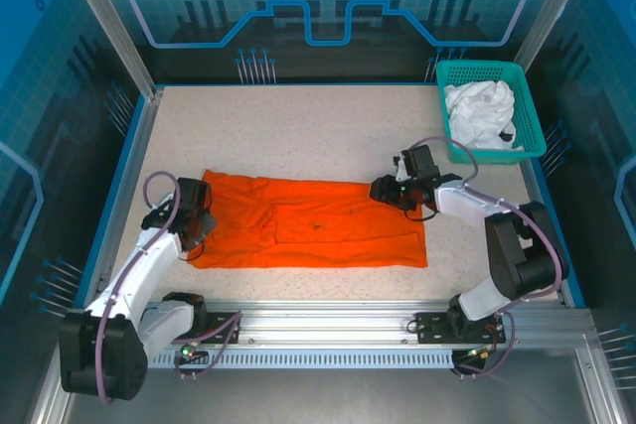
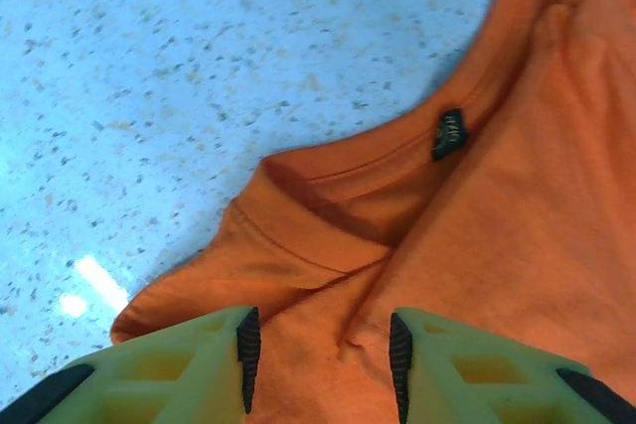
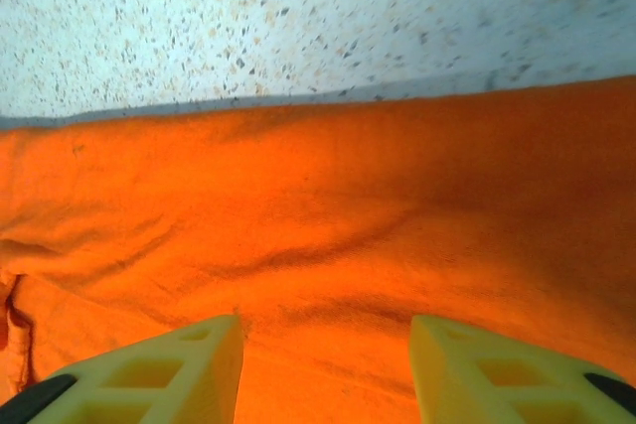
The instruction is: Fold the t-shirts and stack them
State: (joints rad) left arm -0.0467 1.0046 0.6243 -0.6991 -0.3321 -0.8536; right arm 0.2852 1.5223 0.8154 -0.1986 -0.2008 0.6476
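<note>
Nearest, the left tool [image 1: 194,220] sits low at the left end of the orange shirt [image 1: 308,225]. In the left wrist view its fingers [image 2: 199,364] stand apart over the cloth just below the collar [image 2: 328,206], gripping nothing. A small dark label [image 2: 449,134] shows inside the neckline.

The orange shirt lies flat on the speckled tabletop [image 1: 298,126], folded into a long band running left to right.

Further back, the right tool [image 1: 383,189] is at the shirt's far right corner. In the right wrist view its fingers [image 3: 189,364] are spread over the cloth, clamping nothing.

At the far right corner, the white shirt [image 1: 480,111] lies crumpled in the teal basket [image 1: 477,67].
</note>
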